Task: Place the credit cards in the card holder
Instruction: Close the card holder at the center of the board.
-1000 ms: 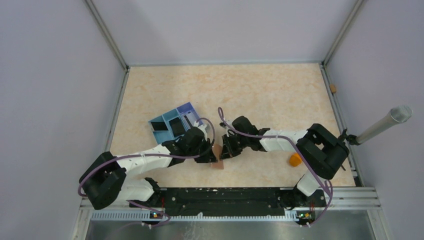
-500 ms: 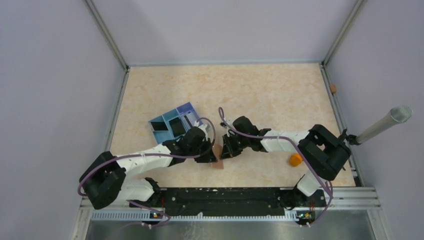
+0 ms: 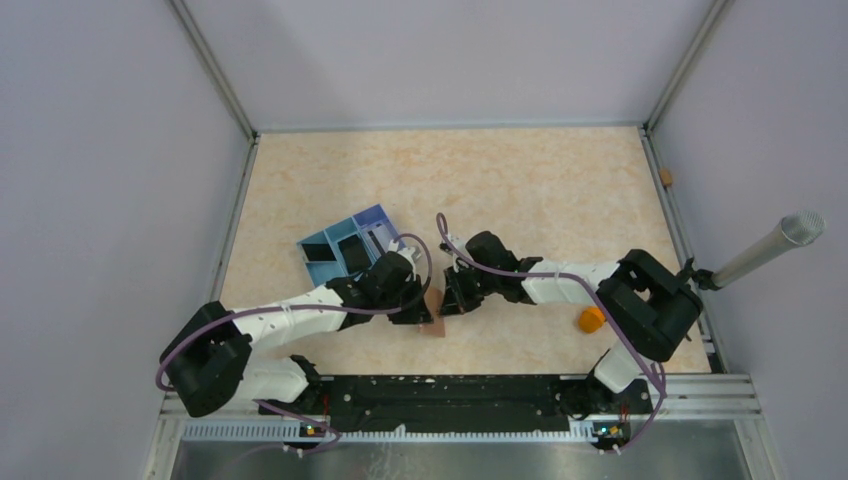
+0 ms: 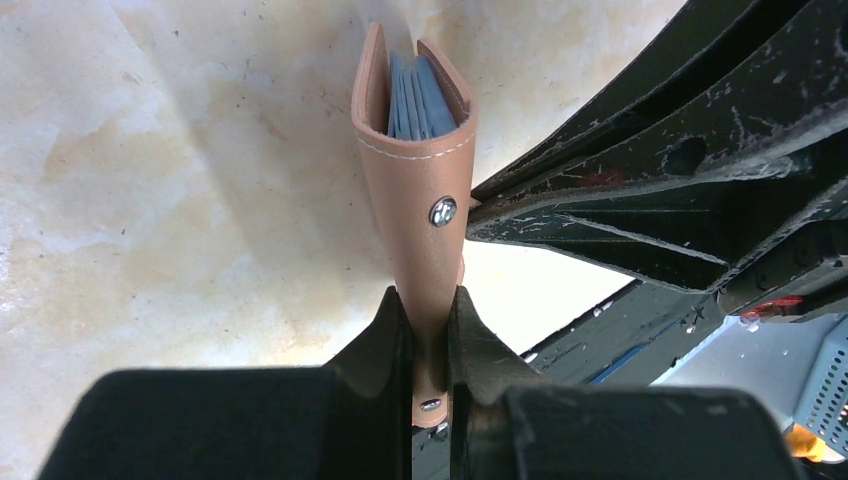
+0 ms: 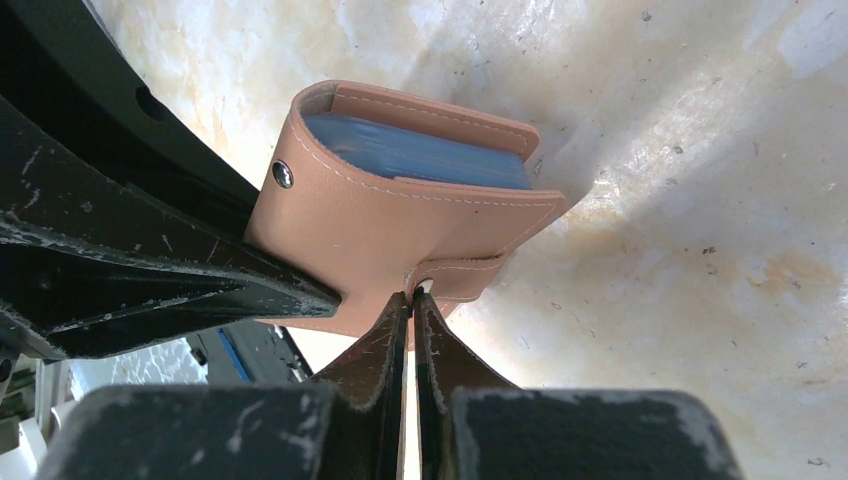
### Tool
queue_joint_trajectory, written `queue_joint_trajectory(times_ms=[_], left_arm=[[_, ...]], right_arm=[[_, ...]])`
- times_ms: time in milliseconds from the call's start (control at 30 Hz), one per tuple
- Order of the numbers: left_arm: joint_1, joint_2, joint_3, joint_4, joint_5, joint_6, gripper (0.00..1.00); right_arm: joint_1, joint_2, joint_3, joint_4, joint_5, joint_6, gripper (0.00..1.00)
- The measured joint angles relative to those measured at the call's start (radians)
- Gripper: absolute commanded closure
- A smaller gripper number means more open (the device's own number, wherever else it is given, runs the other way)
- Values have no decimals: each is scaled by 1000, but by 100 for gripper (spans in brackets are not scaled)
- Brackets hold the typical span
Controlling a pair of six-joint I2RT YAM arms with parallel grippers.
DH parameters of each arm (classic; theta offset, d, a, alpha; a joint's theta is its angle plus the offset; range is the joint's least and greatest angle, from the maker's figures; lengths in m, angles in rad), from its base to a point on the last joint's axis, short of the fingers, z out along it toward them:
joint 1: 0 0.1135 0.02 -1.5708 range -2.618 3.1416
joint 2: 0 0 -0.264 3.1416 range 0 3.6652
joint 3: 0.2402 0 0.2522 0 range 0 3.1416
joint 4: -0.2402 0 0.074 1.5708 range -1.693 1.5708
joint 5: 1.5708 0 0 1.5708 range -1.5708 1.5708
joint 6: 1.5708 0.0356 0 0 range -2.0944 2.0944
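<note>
Blue divided box [image 3: 347, 250] left of centre; orange object [image 3: 591, 319], maybe carrot, right.

Likely a lab: grey-walled, rail-framed test cell [image 3: 450, 60]

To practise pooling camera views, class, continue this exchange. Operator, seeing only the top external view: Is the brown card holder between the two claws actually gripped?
Observer: Yes. The left claw is clamped on one end of the card holder.
Operator: And the other one?
Observer: The right claw is closed on the holder's snap tab.
Operator: Any cards in it?
Observer: Blue plastic sleeves sit between the flaps; no card shows.
</note>
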Motion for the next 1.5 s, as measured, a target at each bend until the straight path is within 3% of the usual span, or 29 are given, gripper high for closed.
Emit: queue_joint_trajectory(times_ms=[900, 1033, 1200, 1367, 1500], left_arm=[[-2, 5, 5, -8, -13, -6, 100], [-6, 4, 5, -6, -19, -5, 100], [-8, 3, 5, -6, -21, -5, 100], [-8, 3, 5, -6, -21, -5, 100], [-8, 3, 5, -6, -21, -6, 100]], right_arm=[[24, -13, 0, 79, -28, 24, 100], [33, -116, 0, 46, 33, 33, 77], [38, -245, 29, -59, 164, 42, 66], [38, -239, 48, -187, 298, 69, 62], [38, -203, 47, -230, 327, 90, 67]])
